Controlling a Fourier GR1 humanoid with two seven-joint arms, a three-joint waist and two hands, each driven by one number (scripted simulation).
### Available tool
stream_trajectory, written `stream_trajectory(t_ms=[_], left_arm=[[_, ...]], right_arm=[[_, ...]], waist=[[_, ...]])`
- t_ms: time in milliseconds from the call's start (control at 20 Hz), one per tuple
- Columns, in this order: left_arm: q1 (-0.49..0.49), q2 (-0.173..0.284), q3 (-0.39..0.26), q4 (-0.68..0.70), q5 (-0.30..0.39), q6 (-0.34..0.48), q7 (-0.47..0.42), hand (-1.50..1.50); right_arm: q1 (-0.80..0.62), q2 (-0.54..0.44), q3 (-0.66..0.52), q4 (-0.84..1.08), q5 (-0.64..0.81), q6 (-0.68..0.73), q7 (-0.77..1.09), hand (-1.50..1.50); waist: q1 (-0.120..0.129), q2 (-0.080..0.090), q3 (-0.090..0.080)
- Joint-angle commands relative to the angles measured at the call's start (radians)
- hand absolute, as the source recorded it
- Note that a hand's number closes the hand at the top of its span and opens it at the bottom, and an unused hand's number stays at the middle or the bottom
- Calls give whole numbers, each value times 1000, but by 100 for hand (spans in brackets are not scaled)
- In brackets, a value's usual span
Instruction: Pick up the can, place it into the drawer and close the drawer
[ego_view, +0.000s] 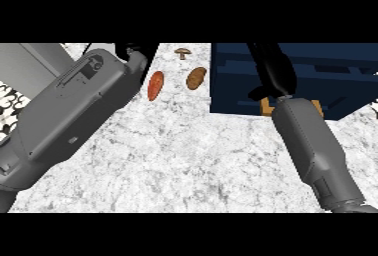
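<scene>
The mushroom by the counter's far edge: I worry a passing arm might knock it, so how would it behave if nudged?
The mushroom looks small, so probably light and easily shifted. Its rounded cap on a thin stem suggests it may tip or roll.

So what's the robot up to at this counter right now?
It is working over a marbled counter with both arms stretched forward. Its right arm reaches into a dark blue drawer unit, where the right robot hand shows as a dark shape; what it holds, if anything, cannot be seen. Its left arm lies across the left side, with the left robot hand barely showing at the top. Between the arms sit a reddish oval food item, a brown one and a small mushroom, untouched. No can is visible.
</scene>
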Motion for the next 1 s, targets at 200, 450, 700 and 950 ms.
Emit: stream_trajectory(t_ms=[200, 450, 700, 950], left_arm=[[45, 14, 7, -84, -22, 14, 26, -150], [30, 47, 0, -99, -49, 21, 68, -150], [52, 95, 37, -169, -35, -12, 89, -150], [83, 108, 10, -195, -57, -9, 105, -150]], right_arm=[[-118, -8, -77, 247, 4, -159, 13, -150], [-203, -59, -98, 328, 17, -210, -4, -150], [-290, -80, -110, 391, 31, -196, 45, -150], [-361, -110, -119, 424, 34, -169, 69, -150]], waist=[[22, 28, 17], [23, 33, 17], [47, 33, 16], [60, 37, 16]])
